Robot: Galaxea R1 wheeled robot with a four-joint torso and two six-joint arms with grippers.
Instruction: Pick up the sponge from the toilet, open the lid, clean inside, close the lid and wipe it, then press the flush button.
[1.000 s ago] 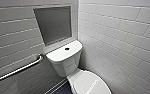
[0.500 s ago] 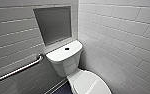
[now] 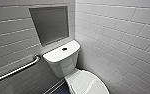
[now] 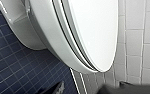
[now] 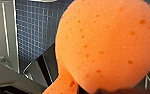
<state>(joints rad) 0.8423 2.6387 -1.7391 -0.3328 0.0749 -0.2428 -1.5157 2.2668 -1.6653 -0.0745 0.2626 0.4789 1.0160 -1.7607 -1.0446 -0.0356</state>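
Since the lid lies shut on the toilet, you cannot see what the bowl holds. Far left runs a grab bar, then the tank with its flush button, the lid nearer and rightward. Your left gripper hangs near the lid's rim, fully open. Your right gripper pinches the sponge by a squeezed neck. Judge it light, soft and springy, so grip deep.
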